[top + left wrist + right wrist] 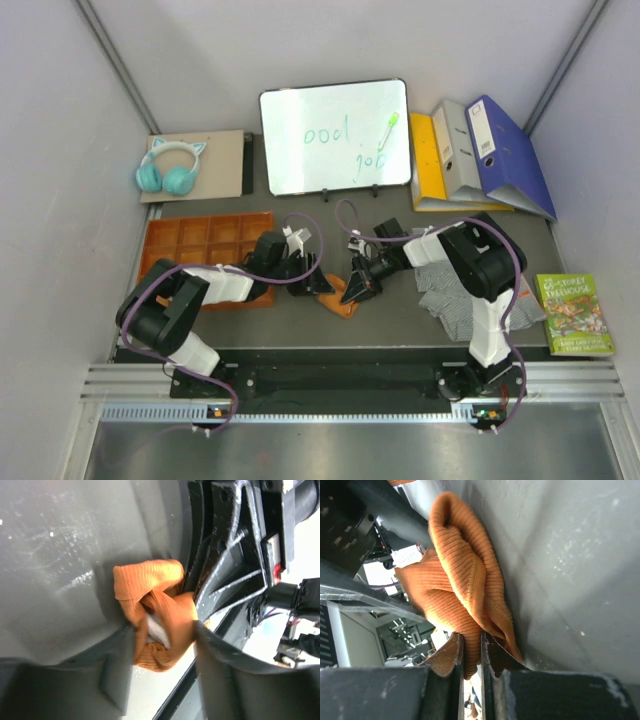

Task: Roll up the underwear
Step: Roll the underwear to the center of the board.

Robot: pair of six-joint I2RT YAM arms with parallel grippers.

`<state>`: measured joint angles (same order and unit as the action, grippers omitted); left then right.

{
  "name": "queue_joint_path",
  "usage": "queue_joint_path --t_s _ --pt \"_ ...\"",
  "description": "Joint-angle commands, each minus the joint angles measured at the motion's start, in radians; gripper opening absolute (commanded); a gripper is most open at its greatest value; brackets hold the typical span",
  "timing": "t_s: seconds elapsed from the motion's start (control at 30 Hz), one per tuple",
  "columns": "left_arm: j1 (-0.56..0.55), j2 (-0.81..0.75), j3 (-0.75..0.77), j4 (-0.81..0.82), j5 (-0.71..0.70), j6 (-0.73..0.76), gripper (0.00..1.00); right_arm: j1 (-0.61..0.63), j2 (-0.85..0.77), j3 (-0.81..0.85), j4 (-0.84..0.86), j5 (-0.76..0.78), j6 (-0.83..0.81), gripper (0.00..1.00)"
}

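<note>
The rust-orange briefs [343, 298] lie bunched in a loose bundle on the dark tabletop [300, 325], at the middle, between the two arms. The right gripper [470, 641] has its jaws almost closed, pinching a fold at the bundle's edge. The left gripper [162, 630] stands with its jaws apart and the bundle between them; the cloth touches both fingers [235, 675], but I cannot tell whether they press it. A patch of cream shows inside the folds in the left wrist view.

The striped boxer shorts [440, 305] lie flat on the right, partly under the right arm, apart from the briefs.

The orange compartment tray [190, 238] sits at the left, its cells facing up, with the left arm crossing its near right corner; neither garment is in it. Three binders [470, 150] lean together at the far right.
</note>
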<state>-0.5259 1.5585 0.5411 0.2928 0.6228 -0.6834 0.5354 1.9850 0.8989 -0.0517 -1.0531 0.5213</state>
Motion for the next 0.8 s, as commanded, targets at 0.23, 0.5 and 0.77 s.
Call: queue_joint_path --t_s 0.23,0.5,0.77 --pt "0.001 0.063 0.023 -0.107 -0.006 0.047 0.00 -0.032 -0.095 0.020 -0.117 0.330 -0.112 0.40" --pt "0.001 0.072 0.043 -0.172 -0.012 0.054 0.00 -0.058 -0.245 0.029 -0.146 0.395 -0.231 0.66" --pt "0.003 0.061 0.020 -0.175 -0.037 0.019 0.00 -0.040 -0.184 0.075 0.032 0.312 -0.317 0.66"
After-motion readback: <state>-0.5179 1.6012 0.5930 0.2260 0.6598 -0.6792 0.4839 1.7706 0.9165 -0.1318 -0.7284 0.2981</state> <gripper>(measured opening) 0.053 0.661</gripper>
